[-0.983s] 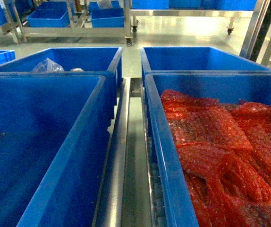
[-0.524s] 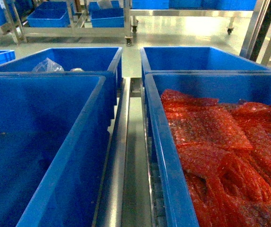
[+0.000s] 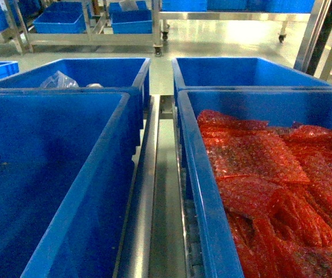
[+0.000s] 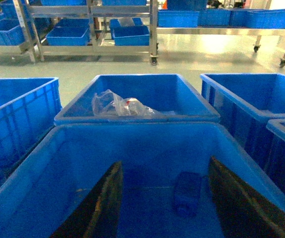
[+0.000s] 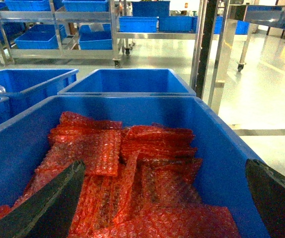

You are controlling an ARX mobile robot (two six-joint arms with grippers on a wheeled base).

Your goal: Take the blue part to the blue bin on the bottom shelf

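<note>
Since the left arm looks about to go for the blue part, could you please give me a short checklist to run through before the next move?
1. Blue part located: ok, it lies on the floor of the near left bin, seen from the left wrist.
2. Left gripper open: ok, both fingers are about half open, one on each side of the part.
3. Left gripper empty: ok, nothing sits between the fingers.
4. Part free of clutter: ok, no other item lies near it.
5. Right gripper out of the way: ok, open over the red bubble wrap in the right bin.
6. Destination bin on the bottom shelf: cannot tell, no view shows it.
</note>
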